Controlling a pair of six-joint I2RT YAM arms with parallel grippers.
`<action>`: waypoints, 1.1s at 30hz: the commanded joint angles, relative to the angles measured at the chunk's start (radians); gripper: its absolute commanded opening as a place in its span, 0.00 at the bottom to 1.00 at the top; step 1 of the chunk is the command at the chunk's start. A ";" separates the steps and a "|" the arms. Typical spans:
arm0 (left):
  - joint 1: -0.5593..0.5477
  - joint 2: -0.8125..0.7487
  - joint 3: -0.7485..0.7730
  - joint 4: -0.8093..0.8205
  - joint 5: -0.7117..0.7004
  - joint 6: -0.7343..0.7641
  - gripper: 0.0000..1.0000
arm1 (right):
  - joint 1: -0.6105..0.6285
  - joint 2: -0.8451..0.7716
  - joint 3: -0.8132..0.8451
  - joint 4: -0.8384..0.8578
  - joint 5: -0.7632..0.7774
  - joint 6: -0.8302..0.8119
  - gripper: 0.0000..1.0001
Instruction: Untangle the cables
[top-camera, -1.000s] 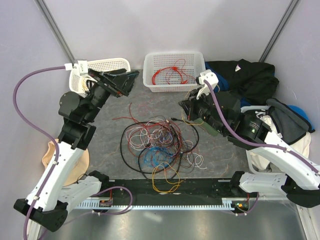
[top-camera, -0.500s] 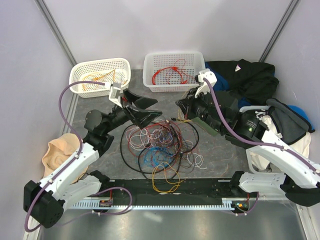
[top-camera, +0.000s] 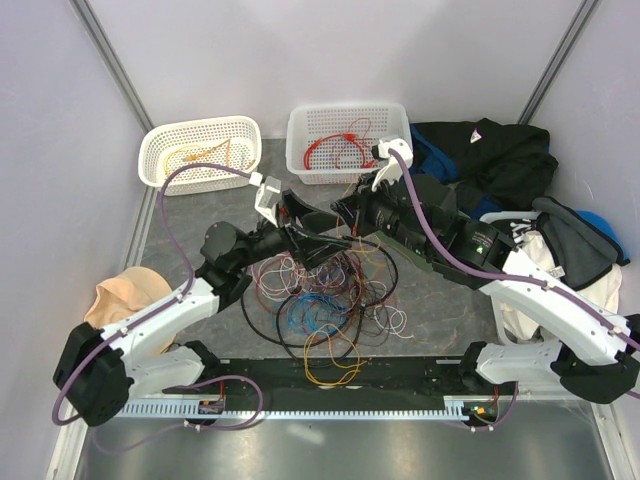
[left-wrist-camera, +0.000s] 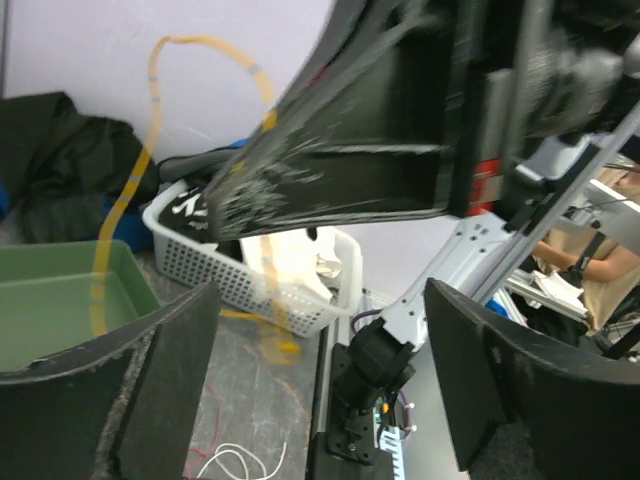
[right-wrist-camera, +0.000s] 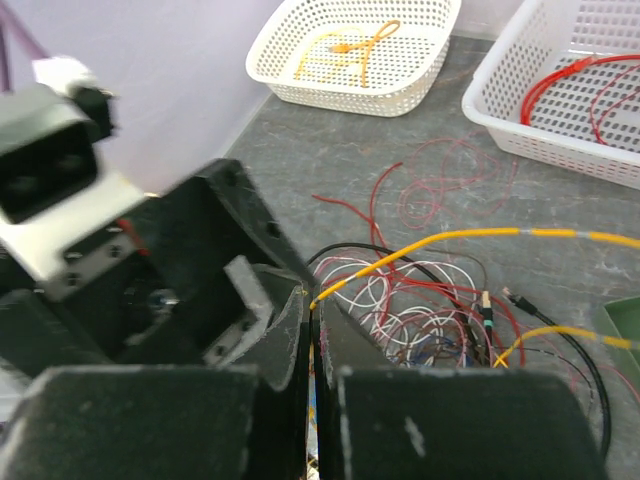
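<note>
Where the right gripper (right-wrist-camera: 311, 300) closes, a yellow cable (right-wrist-camera: 440, 237) is pinched.

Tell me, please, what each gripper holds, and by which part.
The right gripper pinches a yellow cable; whether at its end or midway is hidden. The left gripper is open, holding nothing.

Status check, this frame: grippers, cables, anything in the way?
Left gripper open, empty. Right gripper shut on yellow cable. Tangle knotted on table. Grippers nose to nose above it.

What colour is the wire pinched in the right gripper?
Yellow. The cable in the right gripper shows best in the right wrist view.
</note>
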 joint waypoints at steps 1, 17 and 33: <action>-0.009 0.050 0.026 0.042 -0.050 0.073 0.83 | 0.003 -0.006 0.055 0.043 -0.040 0.031 0.00; 0.016 -0.017 0.215 -0.386 -0.408 0.274 0.02 | 0.003 -0.079 -0.008 0.030 0.029 -0.012 0.76; 0.404 0.161 0.704 -0.740 -0.591 0.338 0.02 | 0.003 -0.228 -0.127 0.016 0.144 -0.081 0.98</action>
